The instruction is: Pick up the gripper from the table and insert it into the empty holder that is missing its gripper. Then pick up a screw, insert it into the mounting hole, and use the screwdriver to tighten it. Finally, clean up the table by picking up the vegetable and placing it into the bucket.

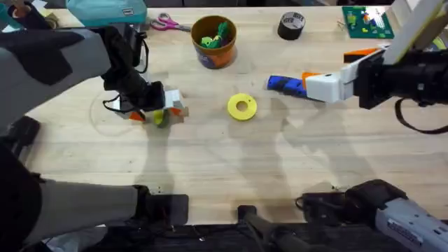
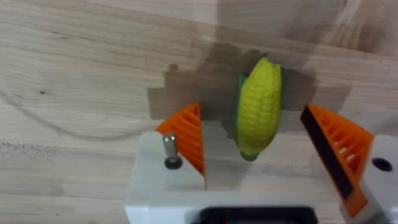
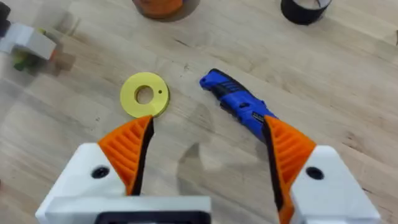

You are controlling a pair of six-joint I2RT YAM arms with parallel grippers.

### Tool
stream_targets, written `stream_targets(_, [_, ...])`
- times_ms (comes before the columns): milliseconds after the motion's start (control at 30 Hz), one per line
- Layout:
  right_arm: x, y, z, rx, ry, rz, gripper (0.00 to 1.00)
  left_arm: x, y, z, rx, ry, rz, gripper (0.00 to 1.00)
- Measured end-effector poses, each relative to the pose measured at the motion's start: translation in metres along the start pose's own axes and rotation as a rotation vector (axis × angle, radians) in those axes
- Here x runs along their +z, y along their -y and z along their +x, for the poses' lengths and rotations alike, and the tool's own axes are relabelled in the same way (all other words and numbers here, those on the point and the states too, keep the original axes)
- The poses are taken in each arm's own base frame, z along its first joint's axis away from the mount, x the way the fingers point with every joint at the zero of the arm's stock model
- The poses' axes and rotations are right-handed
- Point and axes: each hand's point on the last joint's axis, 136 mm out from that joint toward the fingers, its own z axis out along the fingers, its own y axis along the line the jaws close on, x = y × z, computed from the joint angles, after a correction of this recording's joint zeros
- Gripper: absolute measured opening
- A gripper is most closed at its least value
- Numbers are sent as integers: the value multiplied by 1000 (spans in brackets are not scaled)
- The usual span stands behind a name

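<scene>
Two arms worked over a pale wooden table [image 1: 210,168]. The left gripper [image 1: 159,112] sat low over the table's left part, its white bases and orange pads [image 2: 186,134] spread apart on either side of a toy corn cob [image 2: 258,106]. The cob, yellow with a green husk edge, lay on the wood between the pads, touching neither. A small metal screw [image 2: 170,148] stood upright in the mounting hole of one white holder [image 2: 158,180], just beside its orange pad.

The right gripper [image 1: 315,82] hung over the right part of the table with its jaws wide open and nothing between them. From its wrist camera the two orange ribbed fingertips [image 3: 132,146] framed the table below. The blue screwdriver [image 3: 239,106] lay flat on the wood near this gripper; in the overhead view its blue body [image 1: 285,84] showed just left of the white finger bases.

A flat yellow ring [image 1: 242,106] rested between the two grippers, near the table's middle. Farther back stood the orange-brown bucket [image 1: 213,42], upright, with green and yellow toy pieces inside, well apart from the corn. A roll of black tape [image 1: 291,25] lay to the bucket's right, pink-handled scissors [image 1: 165,24] to its left, and a green board [image 1: 367,21] at the far right corner.
</scene>
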Motion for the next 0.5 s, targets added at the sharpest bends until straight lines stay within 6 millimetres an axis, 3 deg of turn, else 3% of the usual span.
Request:
stream_targets(367, [0, 0, 0, 0, 0, 0, 997, 8, -4, 0, -2, -34, -25, 868])
stream_targets(433, [0, 0, 0, 0, 0, 0, 997, 8, -4, 0, -2, -33, -29, 798])
stream_targets(500, [0, 0, 0, 0, 0, 0, 997, 8, -4, -1, -3, -30, -25, 546])
